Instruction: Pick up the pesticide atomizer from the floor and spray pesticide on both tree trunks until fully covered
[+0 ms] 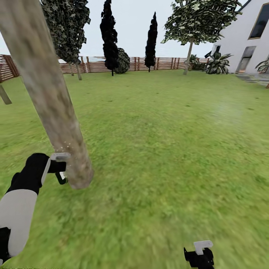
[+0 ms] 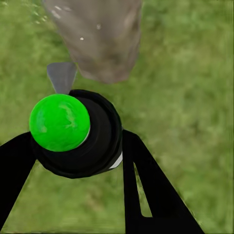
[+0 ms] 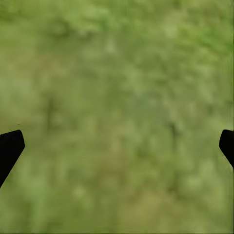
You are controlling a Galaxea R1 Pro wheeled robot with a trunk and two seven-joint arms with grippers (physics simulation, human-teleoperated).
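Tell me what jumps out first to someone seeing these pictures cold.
The thick, leaning tree trunk fills the near left of the head view, rising from the lawn. At its base the left gripper holds the pesticide atomizer, whose bright green cap stands out in the left wrist view, with pale specks on the bark above. The right gripper hangs open over grass, low right.

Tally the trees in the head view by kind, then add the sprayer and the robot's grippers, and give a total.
Pale mottled trunk, close by: 1
Leafy-crowned trees near the fence: 2
Narrow black trees: 2
Pesticide atomizer, held in the left gripper: 1
Grippers: 2, left gripper, right gripper
Total: 8
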